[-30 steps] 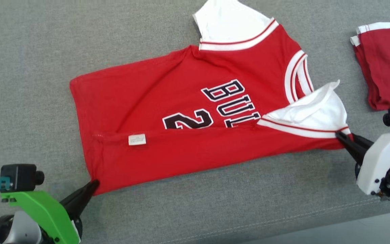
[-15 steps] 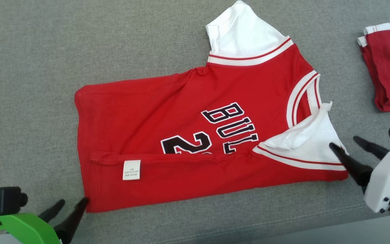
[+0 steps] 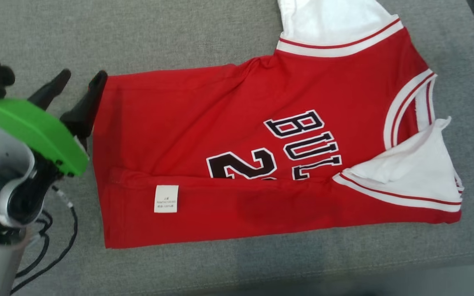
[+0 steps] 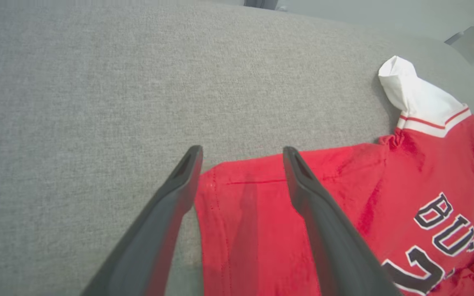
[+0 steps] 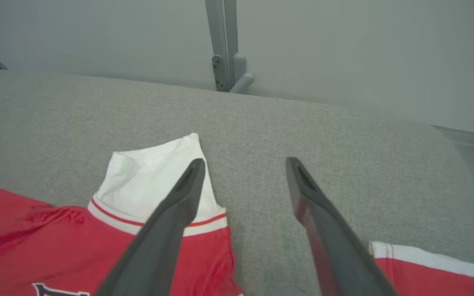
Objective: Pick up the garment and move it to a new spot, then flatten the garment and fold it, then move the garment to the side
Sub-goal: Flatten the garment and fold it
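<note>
The garment (image 3: 237, 135) is a red jersey with white sleeves and black lettering, lying flat on the grey cloth surface (image 3: 179, 37). Its near long edge is folded over, showing a white label (image 3: 166, 199). My left gripper (image 3: 81, 76) stands open at the garment's far left corner. In the left wrist view that gripper (image 4: 241, 151) straddles the corner of the garment (image 4: 344, 213), one finger over red cloth, the other over grey surface. My right gripper (image 5: 245, 161) is open to the right of the far white sleeve (image 5: 146, 181), holding nothing.
A second red garment with a white band (image 5: 426, 271) lies to the right. Black cables (image 3: 56, 246) hang by my left arm. The surface's front edge (image 3: 344, 279) runs along the bottom. A grey metal post (image 5: 224, 45) stands behind the surface.
Both grippers have opened and let go of the garment's near corners. The left arm has moved to the far left corner, the right to a spot right of the far sleeve. The camera has shifted.
</note>
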